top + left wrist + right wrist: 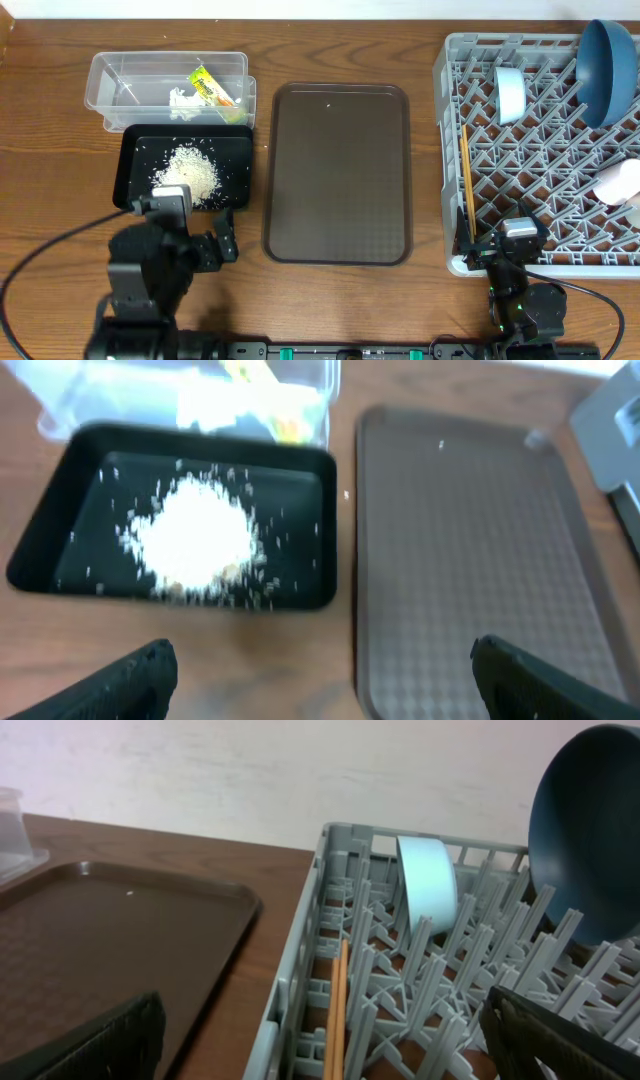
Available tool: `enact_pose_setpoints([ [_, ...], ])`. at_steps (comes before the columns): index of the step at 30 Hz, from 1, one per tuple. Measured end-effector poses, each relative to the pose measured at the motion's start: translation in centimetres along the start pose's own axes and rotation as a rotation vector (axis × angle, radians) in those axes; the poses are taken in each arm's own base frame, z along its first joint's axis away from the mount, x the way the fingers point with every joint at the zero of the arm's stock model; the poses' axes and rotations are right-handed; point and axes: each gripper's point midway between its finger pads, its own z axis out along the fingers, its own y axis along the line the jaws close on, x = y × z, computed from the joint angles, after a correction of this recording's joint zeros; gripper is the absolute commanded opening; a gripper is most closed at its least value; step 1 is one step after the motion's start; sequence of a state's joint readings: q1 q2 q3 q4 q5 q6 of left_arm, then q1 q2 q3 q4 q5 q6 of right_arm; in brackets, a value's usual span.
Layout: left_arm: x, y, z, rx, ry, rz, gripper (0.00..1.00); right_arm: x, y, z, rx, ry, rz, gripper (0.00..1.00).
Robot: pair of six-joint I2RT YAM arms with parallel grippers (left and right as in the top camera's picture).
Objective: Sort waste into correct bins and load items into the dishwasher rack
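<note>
We find the snack wrapper (208, 85) and paper scraps (183, 98) in the clear tub (105, 70), rice (190, 172) in the black tray (235, 150), the dark-blue plate (608, 65), light-blue bowl (511, 93), chopsticks (466, 180) and a pale cup (618, 182) in the dishwasher rack (540, 150), and both jaws released and empty, so we judge the task all but complete.

We see a large grey plastic grid rack (540, 150) on the right, its lattice patterned in squares and diagonals. It holds a dark-blue round plate (607, 70), a small light-blue bowl (511, 93) and tan wooden chopsticks (466, 180). The brown rectangular serving tray (337, 170) in the middle bears a fine embossed diamond pattern. On the left, white rice-like bits (190, 172) speckle the shallow black rectangular tray (232, 160). Farther off, a yellow-green snack wrapper (208, 85) shows through the clear rectangular plastic tub (110, 75). The wooden table (50, 150) is brown and grained.
</note>
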State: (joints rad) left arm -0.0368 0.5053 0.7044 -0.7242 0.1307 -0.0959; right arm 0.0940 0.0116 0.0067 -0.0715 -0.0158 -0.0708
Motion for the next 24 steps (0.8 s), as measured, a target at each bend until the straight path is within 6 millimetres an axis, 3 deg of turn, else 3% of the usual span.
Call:
enact_pose_setpoints([
  [9, 3.0, 0.8, 2.7, 0.023, -0.173, 0.032, 0.97, 0.0, 0.1, 0.0, -0.004, -0.001, 0.0, 0.99],
  [16, 2.9, 0.9, 4.4, 0.052, -0.364, 0.05, 0.97, 0.0, 0.1, 0.0, -0.003, -0.001, 0.0, 0.99],
  [24, 1.9, 0.7, 4.8, 0.058, -0.553, 0.144, 0.97, 0.0, 0.1, 0.0, -0.004, -0.001, 0.0, 0.99],
])
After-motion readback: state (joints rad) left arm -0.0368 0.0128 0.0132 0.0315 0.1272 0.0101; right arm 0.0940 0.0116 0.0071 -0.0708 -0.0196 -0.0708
